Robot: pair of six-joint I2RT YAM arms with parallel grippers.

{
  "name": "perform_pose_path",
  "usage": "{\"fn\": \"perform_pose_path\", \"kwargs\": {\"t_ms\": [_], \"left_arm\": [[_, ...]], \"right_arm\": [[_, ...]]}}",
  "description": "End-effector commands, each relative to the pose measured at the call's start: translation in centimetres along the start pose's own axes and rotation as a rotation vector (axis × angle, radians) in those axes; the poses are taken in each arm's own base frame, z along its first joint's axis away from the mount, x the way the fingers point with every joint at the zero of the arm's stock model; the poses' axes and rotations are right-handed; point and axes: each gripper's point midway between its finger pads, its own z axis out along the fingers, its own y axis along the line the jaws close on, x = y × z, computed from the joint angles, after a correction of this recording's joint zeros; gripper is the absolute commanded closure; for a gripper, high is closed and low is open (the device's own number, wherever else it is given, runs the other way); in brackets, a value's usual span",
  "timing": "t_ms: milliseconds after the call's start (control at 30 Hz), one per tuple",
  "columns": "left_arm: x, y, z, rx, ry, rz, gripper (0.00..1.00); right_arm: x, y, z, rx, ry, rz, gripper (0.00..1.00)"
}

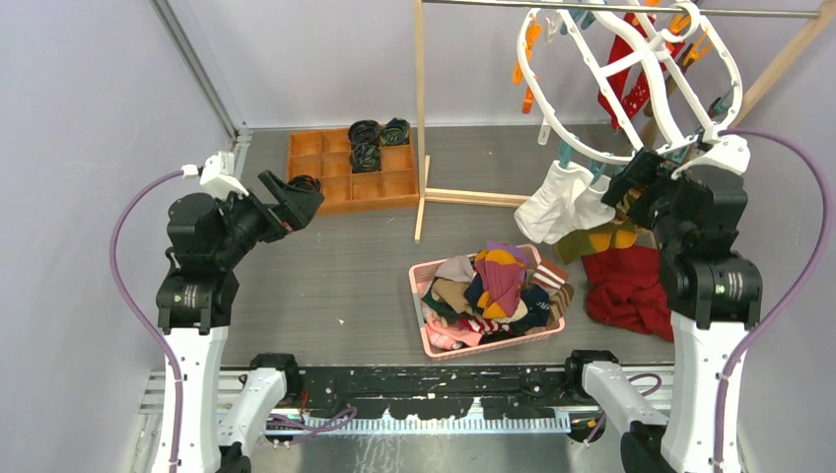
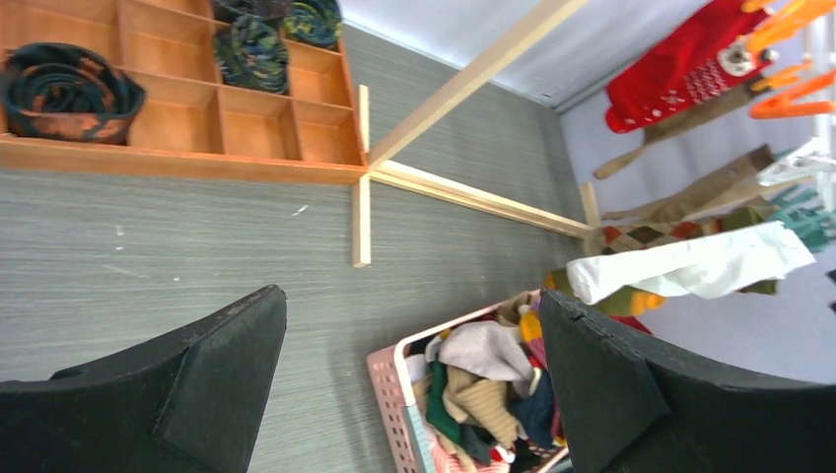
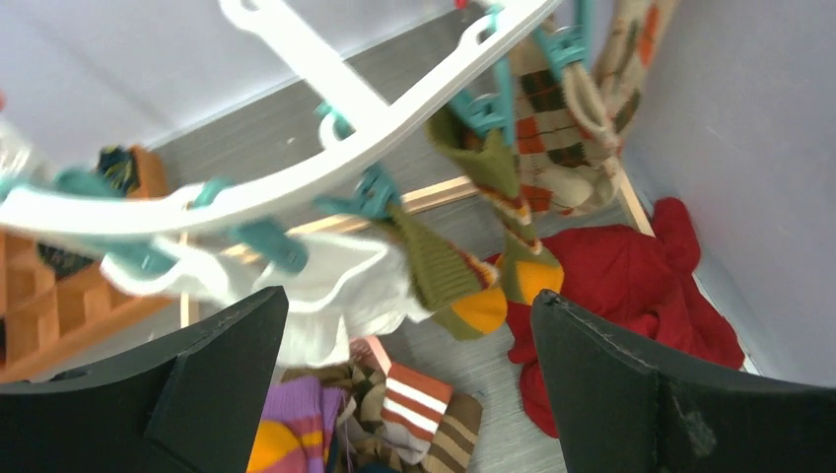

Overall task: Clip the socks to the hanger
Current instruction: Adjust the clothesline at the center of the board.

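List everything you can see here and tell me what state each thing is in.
Hanger: hanging, tilted, several socks clipped on.
White sock: clipped, dangling.
Olive socks: clipped, dangling.
Pink basket: heaped with loose socks.
Red cloth: crumpled in a heap.
Wooden tray: holds coiled rolls, most compartments empty.
Left gripper: open, empty.
Right gripper: open, empty, by the hanger.

The white oval hanger (image 3: pixel 306 168) hung tilted above the surface's (image 1: pixel 345 266) far right corner. White, olive-striped, argyle and red clipped socks (image 3: pixel 444 266) dangled from its pegs (image 3: pixel 370 192). Loose socks (image 1: pixel 498 286) of mixed colours lay heaped by the near edge.
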Motion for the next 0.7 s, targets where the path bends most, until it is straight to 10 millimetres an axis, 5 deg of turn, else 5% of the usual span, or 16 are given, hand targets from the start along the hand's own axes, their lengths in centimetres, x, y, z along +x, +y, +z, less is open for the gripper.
{"fn": "perform_pose_path", "kwargs": {"t_ms": [0, 233, 667], "left_arm": [[-0.8, -3.3, -0.2, 0.17, -0.012, -0.03, 0.0], [1.8, -5.9, 0.8, 0.32, 0.153, -0.044, 0.0], [11.3, -13.0, 4.0, 0.58, 0.364, 0.155, 0.02]], "right_arm": [[0.7, 3.5, -2.6, -0.294, -0.031, -0.196, 0.0], [6.2, 6.6, -6.3, -0.678, 0.095, -0.492, 0.0], [12.2, 8.5, -8.8, -1.016, 0.241, -0.575, 0.0]]}}
